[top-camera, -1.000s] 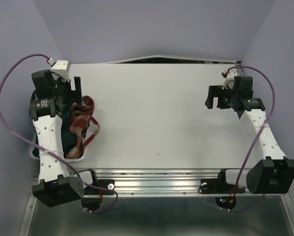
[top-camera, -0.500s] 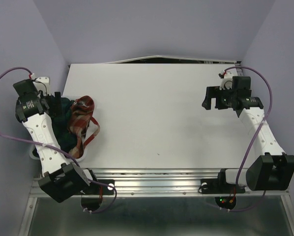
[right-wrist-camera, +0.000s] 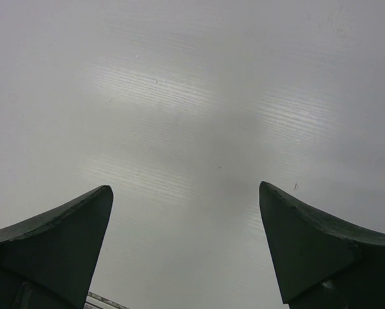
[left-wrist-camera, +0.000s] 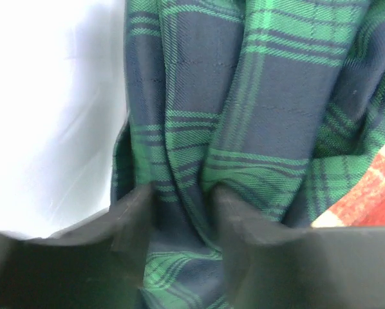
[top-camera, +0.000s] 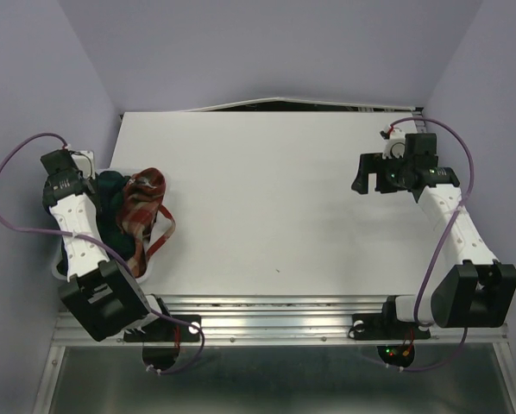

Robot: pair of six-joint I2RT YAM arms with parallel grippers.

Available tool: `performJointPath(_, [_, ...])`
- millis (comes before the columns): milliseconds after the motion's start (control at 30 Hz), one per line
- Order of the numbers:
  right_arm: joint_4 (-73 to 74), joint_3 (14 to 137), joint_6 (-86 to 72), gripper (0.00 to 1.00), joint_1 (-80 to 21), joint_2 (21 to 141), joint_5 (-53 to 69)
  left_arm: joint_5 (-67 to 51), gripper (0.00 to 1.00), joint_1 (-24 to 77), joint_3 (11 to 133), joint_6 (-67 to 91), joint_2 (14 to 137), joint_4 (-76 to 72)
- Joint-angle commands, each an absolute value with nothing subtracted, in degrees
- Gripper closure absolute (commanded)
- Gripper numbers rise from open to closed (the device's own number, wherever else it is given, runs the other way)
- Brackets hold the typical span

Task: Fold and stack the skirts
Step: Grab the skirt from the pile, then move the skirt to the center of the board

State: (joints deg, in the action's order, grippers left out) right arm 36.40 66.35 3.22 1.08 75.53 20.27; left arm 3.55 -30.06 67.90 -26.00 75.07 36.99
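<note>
Reaching along the left edge of the table (top-camera: 275,198), the left arm bends down over the white basket (top-camera: 58,269). The left gripper (left-wrist-camera: 183,193) is pinched on a fold of the green-navy plaid skirt (left-wrist-camera: 270,96), whose pleats run straight away from the fingers. The red-and-cream plaid skirt (top-camera: 141,207) lies heaped just to its right, long axis near to far. The right gripper (top-camera: 366,177) hovers spread wide above the bare table, far right.
</note>
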Motion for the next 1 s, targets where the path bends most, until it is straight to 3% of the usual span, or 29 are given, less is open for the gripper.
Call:
performJointPath(0, [36.5,69.4,3.4,0.0,1.2,74.2,21.2,4.2,0.81,-30.1,71.3,-26.1,72.5,33.7])
performJointPath(33, [36.5,69.4,3.3,0.0,1.2,74.2,21.3,4.0,0.95,-30.1,72.3,-26.0,71.6,33.9])
performJointPath(67, [36.7,69.6,3.3,0.0,1.2,74.3,21.5,3.5,1.0,-30.1,75.0,-25.7,71.2,35.3])
performJointPath(400, [36.5,72.9,2.5,0.0,1.2,75.1,22.2,-8.6,1.0,-27.1,103.4,-25.6,67.4,44.4])
performJointPath(600, [36.7,76.5,1.9,0.0,1.2,76.3,20.7,-21.1,1.0,-16.9,115.0,-22.7,70.0,46.7])
performJointPath(800, [37.6,79.6,2.9,0.0,1.2,78.0,15.8,-41.3,1.0,-3.9,109.6,-17.5,69.7,39.1])
performJointPath(967, [39.3,80.6,4.3,0.0,4.9,80.2,16.5,-41.8,1.0,14.8,99.6,-19.7,71.5,34.0])
